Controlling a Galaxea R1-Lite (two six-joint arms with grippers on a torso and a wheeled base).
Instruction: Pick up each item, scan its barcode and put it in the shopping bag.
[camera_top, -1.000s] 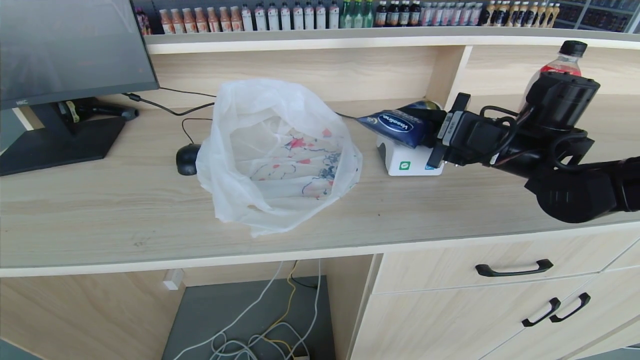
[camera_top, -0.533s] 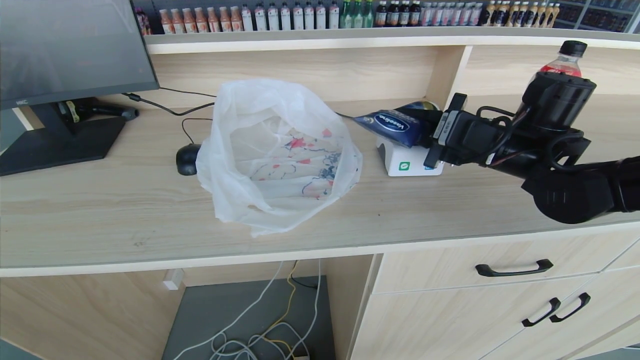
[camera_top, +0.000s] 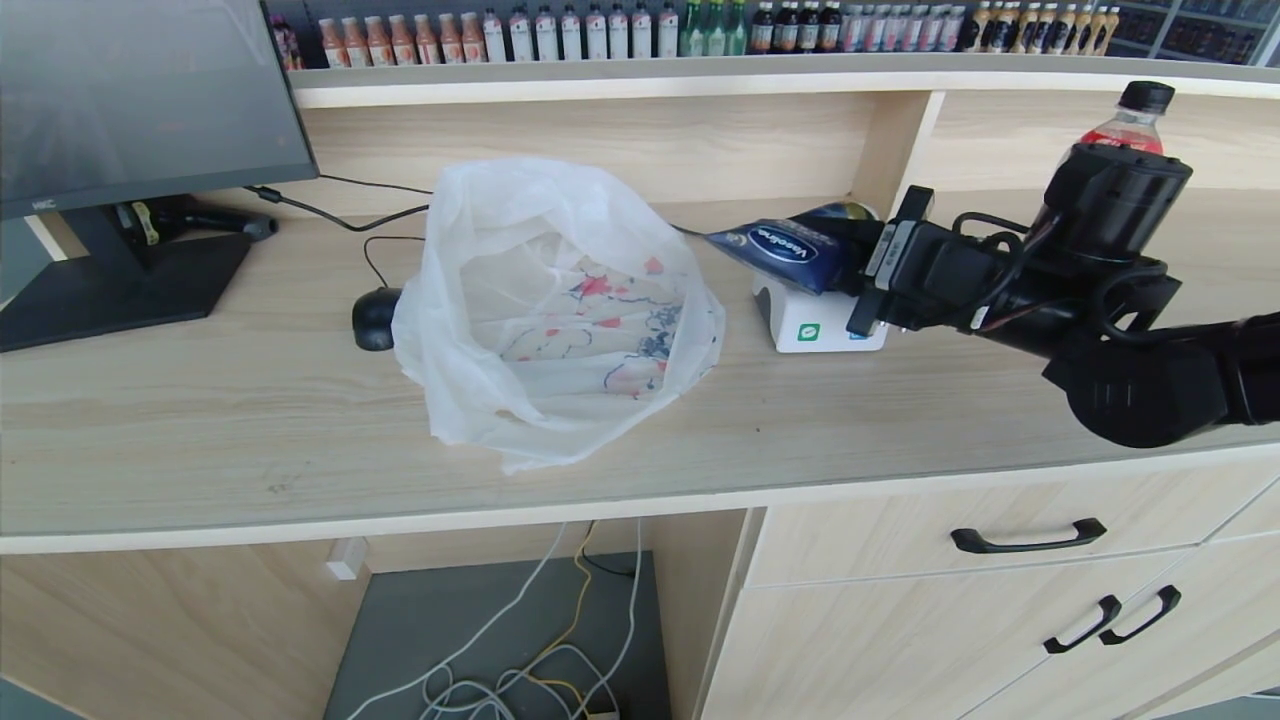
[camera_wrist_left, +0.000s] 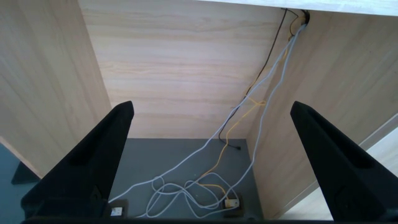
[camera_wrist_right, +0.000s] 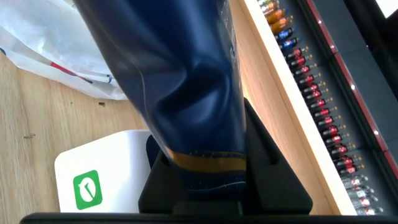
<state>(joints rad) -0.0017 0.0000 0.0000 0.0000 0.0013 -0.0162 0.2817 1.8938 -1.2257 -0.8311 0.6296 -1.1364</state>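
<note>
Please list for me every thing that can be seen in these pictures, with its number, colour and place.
shopping bag: one, translucent white, open, middle of the counter
tube: one, dark blue, held above the scanner box
scanner box: one, white, on the counter to the right of the bag
drink bottle: one, red with black cap, behind the right arm
mouse: one, black, at the bag's left side
monitor: one, black, counter's left end
shelf bottles: a long row, mixed colours, back shelf
cables: several, white and yellow, under the counter
drawer handles: three, black, lower right
counter: one, light wood
left gripper: one, black, fingers apart, under the counter
right gripper: one, black, shut on the tube
</note>
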